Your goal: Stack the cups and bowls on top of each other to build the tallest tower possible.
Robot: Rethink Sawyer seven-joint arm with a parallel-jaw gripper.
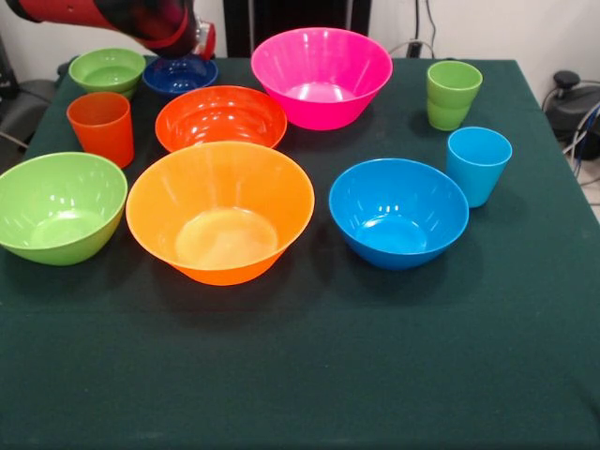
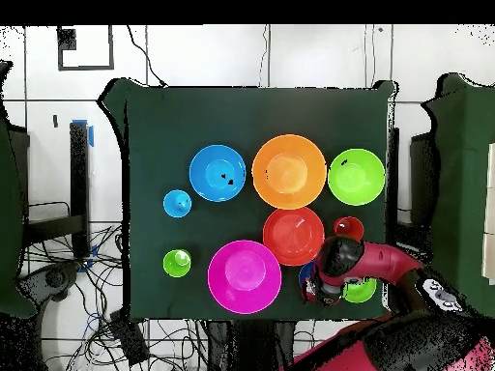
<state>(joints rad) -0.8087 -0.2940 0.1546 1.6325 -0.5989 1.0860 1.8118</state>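
Note:
All bowls and cups stand upright on the dark green table (image 1: 309,375). The bowls are large pink (image 1: 322,75), large orange (image 1: 220,211), red-orange (image 1: 221,117), lime green (image 1: 58,206), blue (image 1: 398,211), small green (image 1: 108,70) and small dark blue (image 1: 180,75). The cups are orange (image 1: 100,127), lime green (image 1: 453,94) and light blue (image 1: 478,164). My gripper (image 1: 192,42) hangs at the far left, just above the small dark blue bowl. In the overhead view the arm (image 2: 338,261) hides most of that bowl (image 2: 306,275) and part of the small green bowl (image 2: 360,290).
The table's near half in the front view holds nothing but cloth. Cables and equipment (image 1: 572,103) lie beyond the right edge. The red and black arm reaches in over the far left corner.

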